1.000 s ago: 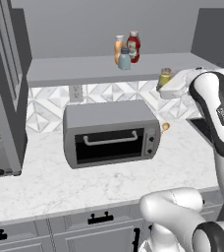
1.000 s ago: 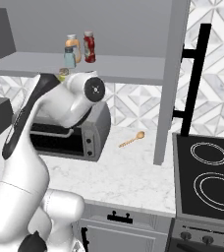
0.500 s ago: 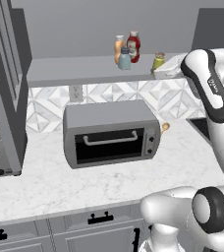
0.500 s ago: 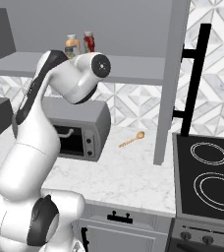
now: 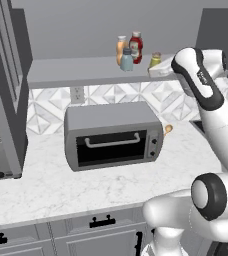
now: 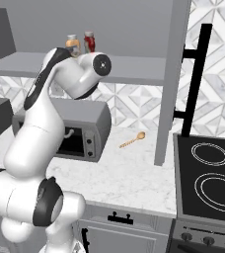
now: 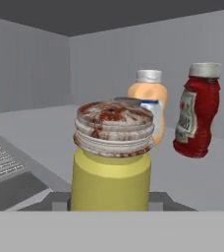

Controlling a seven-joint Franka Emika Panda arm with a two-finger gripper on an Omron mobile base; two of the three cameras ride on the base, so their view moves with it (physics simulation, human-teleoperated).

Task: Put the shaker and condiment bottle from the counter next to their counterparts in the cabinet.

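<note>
Grey cabinet [image 5: 76, 75] shelf above the marble surface [image 5: 61, 185]; gripper [image 5: 158, 70] holds the shaker at its right end.
Gripper is clamped on the yellow shaker [image 7: 111, 162], upright; orange bottle [image 7: 151, 106], teal shaker and red bottle [image 7: 197, 113] stand just ahead, slightly left along the shelf, so placement looks like a short push forward.

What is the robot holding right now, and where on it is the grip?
The small yellow cylindrical shaker with the grey cap, gripped low on its body; the contact itself is hidden.
</note>
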